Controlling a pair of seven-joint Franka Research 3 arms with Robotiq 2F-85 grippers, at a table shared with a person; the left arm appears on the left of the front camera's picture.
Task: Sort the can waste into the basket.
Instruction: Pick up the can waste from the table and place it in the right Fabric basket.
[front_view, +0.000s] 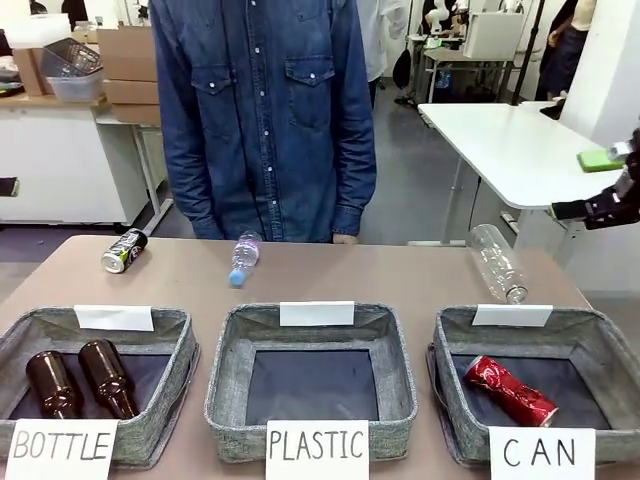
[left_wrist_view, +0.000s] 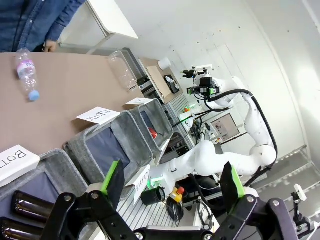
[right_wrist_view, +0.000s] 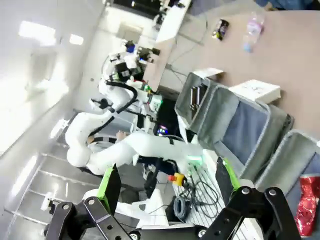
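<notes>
Lying in basket: red can; black can near plastic bottle; left claw, right claw seemingly spread

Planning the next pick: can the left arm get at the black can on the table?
Likely yes: the black can lies alone on bare tabletop, and the left gripper is open.

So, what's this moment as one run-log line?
red can: in CAN basket | black can: on table | left fingers: open | right fingers: open

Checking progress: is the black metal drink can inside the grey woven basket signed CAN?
No, the black metal drink can lies on the brown table.
</notes>
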